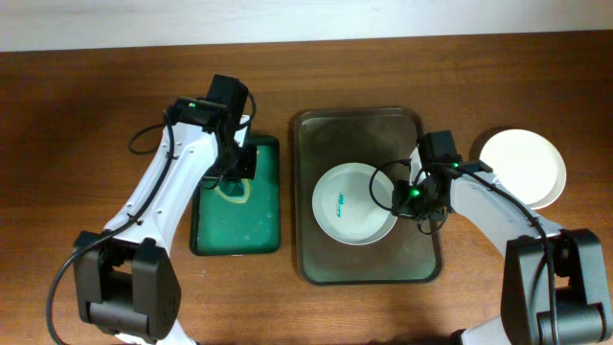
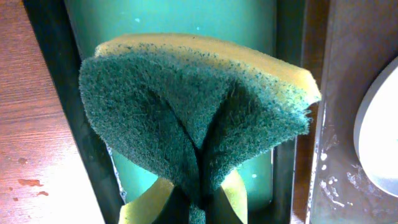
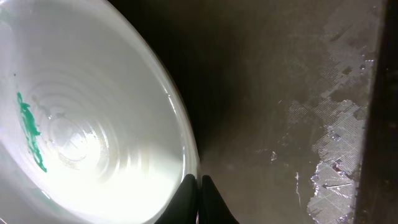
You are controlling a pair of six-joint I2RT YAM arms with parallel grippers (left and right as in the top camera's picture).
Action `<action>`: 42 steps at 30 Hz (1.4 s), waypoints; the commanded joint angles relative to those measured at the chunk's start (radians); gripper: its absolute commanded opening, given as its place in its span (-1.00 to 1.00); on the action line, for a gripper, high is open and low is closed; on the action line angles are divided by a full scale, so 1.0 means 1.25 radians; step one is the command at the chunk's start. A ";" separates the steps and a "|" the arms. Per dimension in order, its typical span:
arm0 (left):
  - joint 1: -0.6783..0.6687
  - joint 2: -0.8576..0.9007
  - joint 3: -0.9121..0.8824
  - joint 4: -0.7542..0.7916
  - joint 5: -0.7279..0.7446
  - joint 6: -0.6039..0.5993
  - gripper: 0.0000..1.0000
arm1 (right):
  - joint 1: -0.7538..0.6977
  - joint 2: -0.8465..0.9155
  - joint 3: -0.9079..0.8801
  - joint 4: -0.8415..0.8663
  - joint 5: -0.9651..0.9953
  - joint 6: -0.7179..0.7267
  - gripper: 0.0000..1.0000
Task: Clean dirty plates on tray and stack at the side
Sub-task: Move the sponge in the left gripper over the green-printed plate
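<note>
One white plate (image 1: 351,204) with a teal smear (image 1: 337,201) lies in the dark tray (image 1: 369,264). My right gripper (image 1: 406,198) is shut on the plate's right rim. In the right wrist view one finger sits inside the plate (image 3: 93,124) and one outside, my gripper (image 3: 199,193) pinching the rim over the tray (image 3: 280,93). My left gripper (image 1: 235,172) hangs over the green tray (image 1: 239,230). It is shut on a folded green-and-yellow sponge (image 2: 186,106), my gripper (image 2: 199,205) clamping its middle. A clean white plate (image 1: 522,165) rests on the table at the right.
The green tray (image 2: 186,15) lies left of the dark tray (image 2: 336,124), with a narrow strip of wood between them. Water marks streak the dark tray's floor (image 3: 336,124). Bare wooden table surrounds both trays.
</note>
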 commanded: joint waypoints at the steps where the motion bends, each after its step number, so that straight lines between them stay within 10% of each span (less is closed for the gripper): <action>1: -0.013 0.001 0.015 0.000 0.006 0.013 -1.00 | 0.005 0.007 0.004 -0.001 -0.004 0.003 -0.92; 42: -0.294 0.201 0.011 0.210 0.114 -0.117 -1.00 | 0.046 0.007 0.003 -0.019 -0.040 0.006 -0.92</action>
